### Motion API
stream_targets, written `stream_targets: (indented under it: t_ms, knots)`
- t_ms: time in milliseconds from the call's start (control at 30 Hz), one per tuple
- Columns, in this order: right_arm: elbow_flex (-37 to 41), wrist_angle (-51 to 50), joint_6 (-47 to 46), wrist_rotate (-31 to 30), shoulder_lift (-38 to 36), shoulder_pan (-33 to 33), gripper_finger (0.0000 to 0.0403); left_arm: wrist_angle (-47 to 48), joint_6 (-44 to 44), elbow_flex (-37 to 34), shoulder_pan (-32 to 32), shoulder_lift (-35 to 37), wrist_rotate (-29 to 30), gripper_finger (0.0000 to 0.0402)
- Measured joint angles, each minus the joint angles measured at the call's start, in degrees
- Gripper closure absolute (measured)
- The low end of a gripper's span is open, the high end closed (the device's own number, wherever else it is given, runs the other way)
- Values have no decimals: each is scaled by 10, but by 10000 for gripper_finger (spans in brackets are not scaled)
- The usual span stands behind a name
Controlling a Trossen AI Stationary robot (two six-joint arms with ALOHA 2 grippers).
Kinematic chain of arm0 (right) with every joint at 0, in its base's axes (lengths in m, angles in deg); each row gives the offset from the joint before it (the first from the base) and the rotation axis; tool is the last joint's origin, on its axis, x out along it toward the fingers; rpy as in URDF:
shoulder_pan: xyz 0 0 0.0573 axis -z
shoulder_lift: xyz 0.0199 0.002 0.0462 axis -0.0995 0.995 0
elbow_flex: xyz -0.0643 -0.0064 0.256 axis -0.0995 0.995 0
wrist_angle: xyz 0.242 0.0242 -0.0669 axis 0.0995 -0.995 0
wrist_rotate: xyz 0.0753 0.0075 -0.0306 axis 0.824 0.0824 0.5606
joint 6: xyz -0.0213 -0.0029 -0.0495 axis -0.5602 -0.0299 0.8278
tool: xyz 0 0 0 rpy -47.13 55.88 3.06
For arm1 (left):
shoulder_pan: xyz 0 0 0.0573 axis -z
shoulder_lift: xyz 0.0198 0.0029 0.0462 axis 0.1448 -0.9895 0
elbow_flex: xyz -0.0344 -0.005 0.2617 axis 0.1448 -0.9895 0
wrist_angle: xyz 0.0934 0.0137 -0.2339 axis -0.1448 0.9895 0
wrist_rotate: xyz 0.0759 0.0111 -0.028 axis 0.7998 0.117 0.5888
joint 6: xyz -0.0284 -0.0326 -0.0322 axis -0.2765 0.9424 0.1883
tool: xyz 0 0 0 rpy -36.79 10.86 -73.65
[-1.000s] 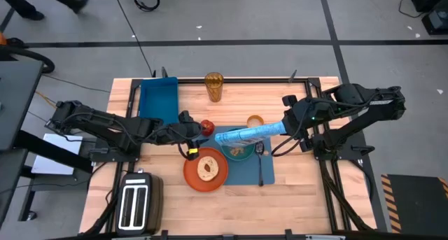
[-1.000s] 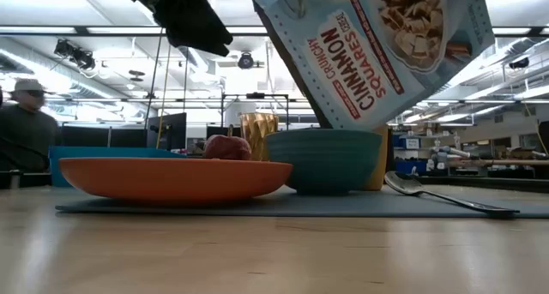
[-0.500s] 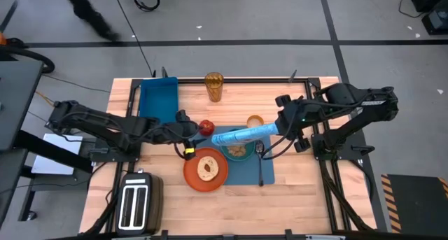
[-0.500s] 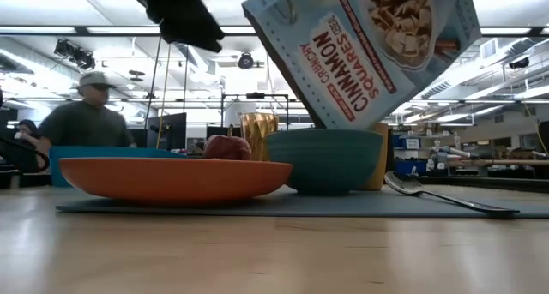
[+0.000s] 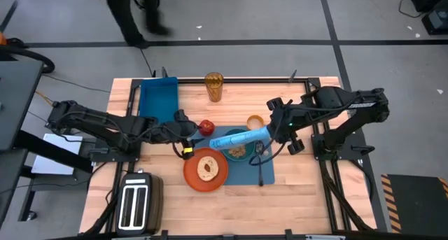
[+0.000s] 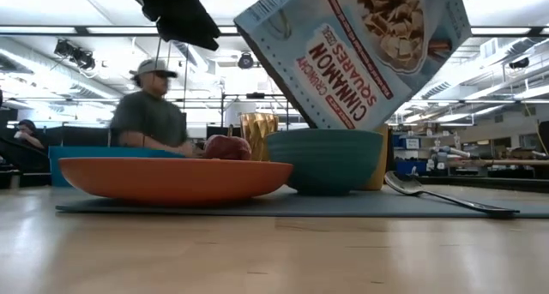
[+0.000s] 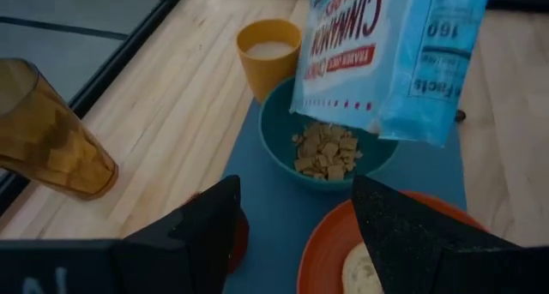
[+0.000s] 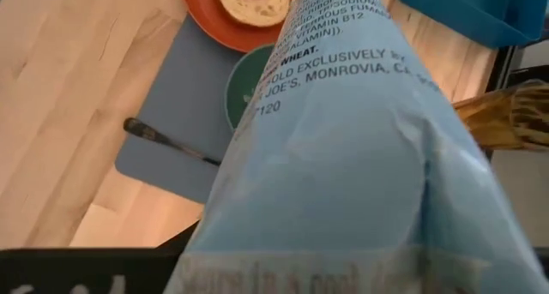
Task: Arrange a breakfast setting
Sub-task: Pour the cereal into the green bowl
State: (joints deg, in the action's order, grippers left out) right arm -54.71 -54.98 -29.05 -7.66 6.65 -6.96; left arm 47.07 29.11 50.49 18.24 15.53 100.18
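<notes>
Right gripper (image 5: 274, 130) clamped on tilted cereal box (image 5: 241, 136); teal bowl (image 7: 339, 144) directly beneath its mouth, part-filled. Judged light, crushable cardboard: grip broad faces. Left gripper (image 7: 296, 234) spread, empty, beside plate (image 5: 206, 169).

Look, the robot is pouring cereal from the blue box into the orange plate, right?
Not quite. The cereal box is tipped over the teal bowl, and the cereal pieces lie in that bowl, as the left wrist view shows. The orange plate holds only the bagel.
</notes>
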Motion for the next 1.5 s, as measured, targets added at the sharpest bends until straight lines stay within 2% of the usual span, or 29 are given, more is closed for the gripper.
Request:
stream_targets:
  t_ms: [233, 767, 867, 1067, 1167, 1433, 1500]
  knots:
    - [-44, -17, 12, 11, 28, -2, 252, 6, -1, 0, 0, 4, 0, 169]
    - [-44, -26, -21, 0, 32, 0, 252, 22, -1, 0, 0, 4, 0, 169]
    - [-44, -28, -27, -18, 32, 3, 252, 21, -1, 0, 0, 4, 0, 169]
    - [-44, -10, -24, 13, 32, -3, 252, 21, 1, 0, 0, 4, 0, 169]
    - [-44, -17, -38, -12, 32, -5, 252, 21, 1, 0, 0, 4, 0, 169]
    - [-44, -18, -49, 3, 36, -8, 252, 21, 1, 0, 0, 4, 0, 169]
    - [-44, -16, -27, 8, 36, -11, 252, 21, 1, 0, 0, 4, 0, 169]
